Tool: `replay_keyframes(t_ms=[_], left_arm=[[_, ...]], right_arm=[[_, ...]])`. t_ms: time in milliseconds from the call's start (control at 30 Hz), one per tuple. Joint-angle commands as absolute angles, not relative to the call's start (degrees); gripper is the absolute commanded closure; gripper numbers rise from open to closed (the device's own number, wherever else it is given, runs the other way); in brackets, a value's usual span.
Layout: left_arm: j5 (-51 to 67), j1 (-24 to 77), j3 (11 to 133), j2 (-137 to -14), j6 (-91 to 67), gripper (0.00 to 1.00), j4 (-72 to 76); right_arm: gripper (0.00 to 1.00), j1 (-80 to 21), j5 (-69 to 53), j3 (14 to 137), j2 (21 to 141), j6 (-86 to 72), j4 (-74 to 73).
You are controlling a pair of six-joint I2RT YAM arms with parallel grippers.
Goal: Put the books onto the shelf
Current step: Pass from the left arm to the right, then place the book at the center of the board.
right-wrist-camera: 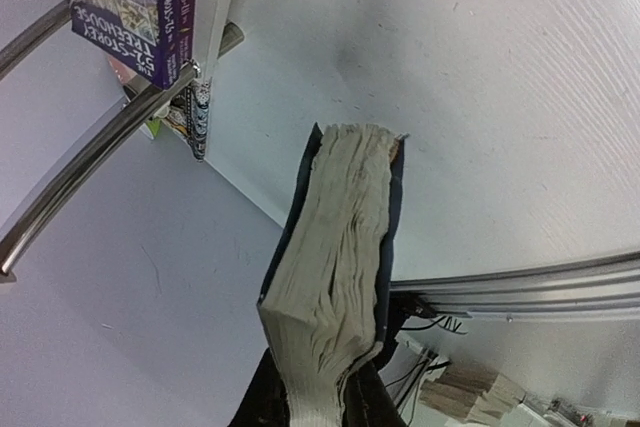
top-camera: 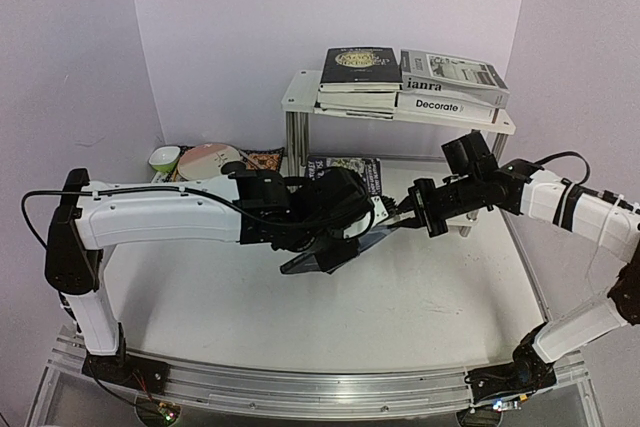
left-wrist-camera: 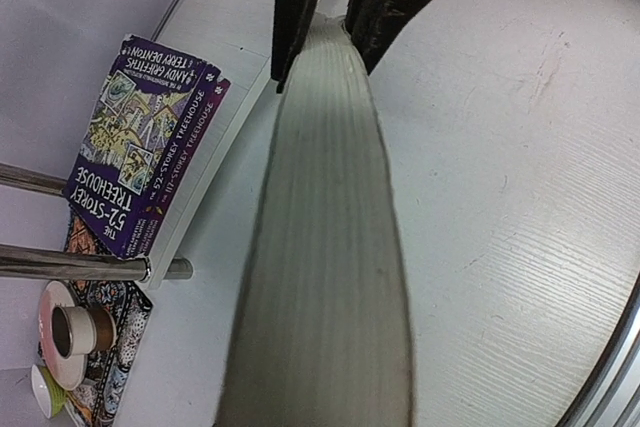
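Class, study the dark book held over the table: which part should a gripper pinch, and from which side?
Pinch the dark book flat across its two covers near one end, approaching endwise from the side opposite the left gripper, where the right gripper sits. Only its thickness looks narrow enough for jaws.

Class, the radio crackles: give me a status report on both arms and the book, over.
Left gripper, right gripper both shut on dark book, mid-table. Shelf top stacked with books; purple paperbacks on lower board. Right arm crosses shelf front.
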State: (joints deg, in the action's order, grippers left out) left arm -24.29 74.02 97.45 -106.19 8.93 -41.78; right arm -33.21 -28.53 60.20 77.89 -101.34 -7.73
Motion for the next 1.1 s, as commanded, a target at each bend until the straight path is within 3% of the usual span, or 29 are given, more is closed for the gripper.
replay_keyframes(t_ms=[0, 67, 167, 200, 267, 567, 833, 1067], left_arm=[[-25.84, 74.64, 100.64, -103.06, 7.06, 0.9, -35.03], [-26.03, 74.68, 100.11, -102.61, 5.51, 0.76, -35.06], [-23.78, 74.69, 98.38, -100.94, 1.44, 0.31, -35.09], [-21.09, 74.63, 97.63, -99.94, 0.64, 0.2, -35.05], [-14.41, 74.62, 95.52, -97.4, -1.86, 0.1, -33.75], [6.76, 68.31, 90.88, -88.97, -25.43, 0.06, -32.15], [6.8, 59.79, 81.61, -78.0, -47.54, 0.02, -31.32], [1.26, 58.24, 69.88, -70.47, -70.99, 0.04, -23.09]], right_arm=[[1.0, -33.51, -29.27, 59.92, 77.88, -100.75, -7.08], [1.0, -33.5, -28.8, 59.42, 77.17, -100.66, -7.03], [1.0, -33.53, -26.81, 58.26, 75.68, -99.79, -6.9], [1.0, -33.57, -25.81, 57.97, 75.12, -99.2, -6.74], [1.0, -33.5, -24.28, 57.79, 74.45, -97.03, -6.28], [1.0, -33.49, -26.76, 57.07, 74.3, -89.07, 6.52], [1.0, -33.52, -28.15, 51.3, 73.04, -87.02, 26.61], [1.0, -33.57, -28.37, 48.82, 74.18, -86.4, 40.51]])
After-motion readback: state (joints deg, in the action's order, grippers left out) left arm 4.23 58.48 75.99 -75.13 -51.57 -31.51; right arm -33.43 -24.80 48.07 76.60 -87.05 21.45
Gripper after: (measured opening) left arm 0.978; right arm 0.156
